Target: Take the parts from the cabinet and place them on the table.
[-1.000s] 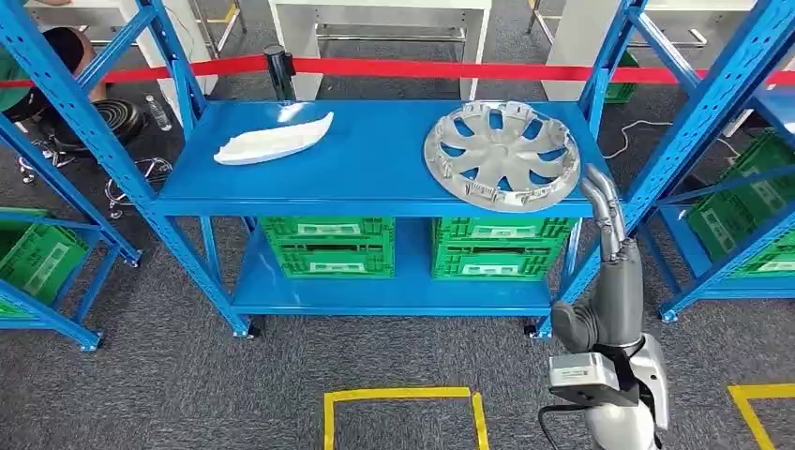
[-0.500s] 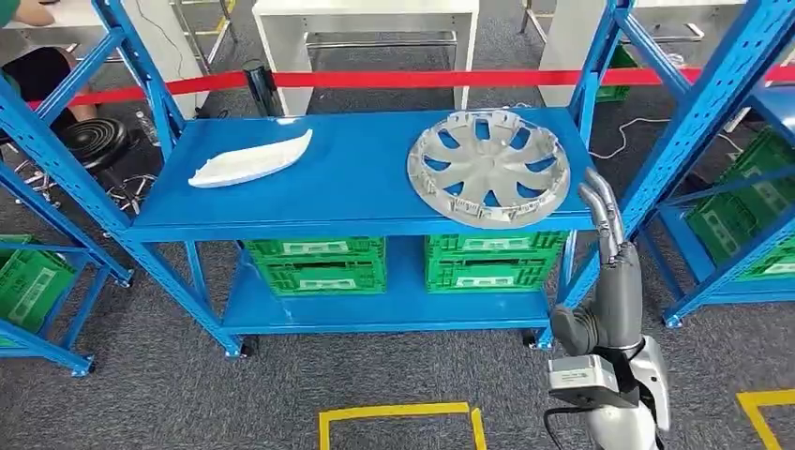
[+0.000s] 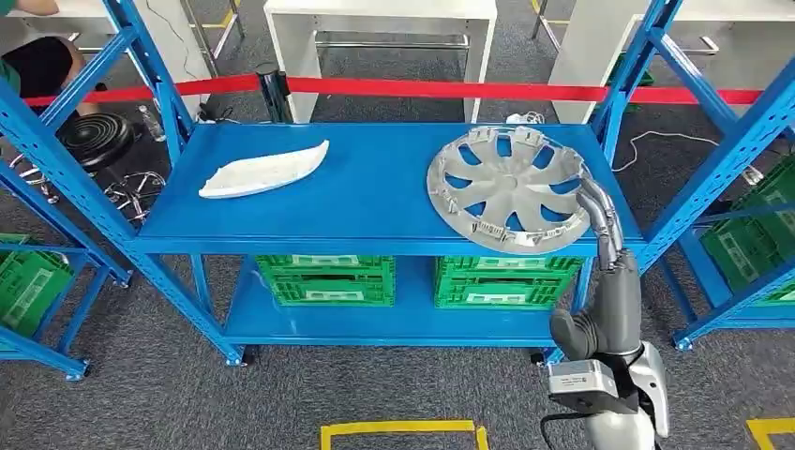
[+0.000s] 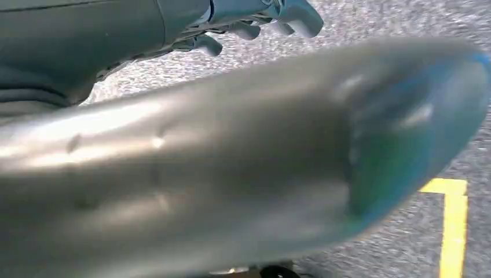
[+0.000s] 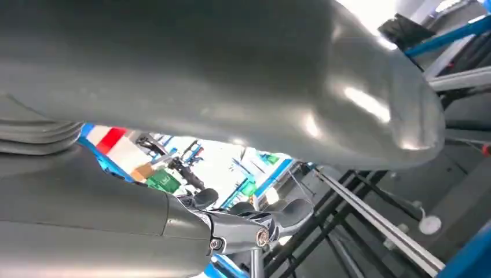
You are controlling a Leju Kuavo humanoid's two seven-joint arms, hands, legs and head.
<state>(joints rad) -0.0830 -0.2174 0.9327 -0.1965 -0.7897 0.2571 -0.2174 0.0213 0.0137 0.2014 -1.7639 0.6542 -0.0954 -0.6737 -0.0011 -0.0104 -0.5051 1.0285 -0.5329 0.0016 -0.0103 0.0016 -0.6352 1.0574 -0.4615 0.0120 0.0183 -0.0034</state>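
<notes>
the right hand (image 3: 600,220), lower right of the frame, reaches up with fingers straight and close together, holding nothing, beside the rim of the hubcap (image 3: 511,187) on the blue shelf (image 3: 375,202). the white part (image 3: 264,169) lies at upper left. risk: a flat hand may push the hubcap (it overhangs the shelf edge) and make it slide off.

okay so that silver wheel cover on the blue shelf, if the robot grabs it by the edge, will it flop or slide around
The wheel cover looks like a thin moulded shell with open spokes, so probably light and fairly stiff, perhaps flexing a little when lifted by one edge. It lies flat on the smooth painted shelf, so a push would likely make it slide, not roll. The right hand is at its near rim.
</notes>
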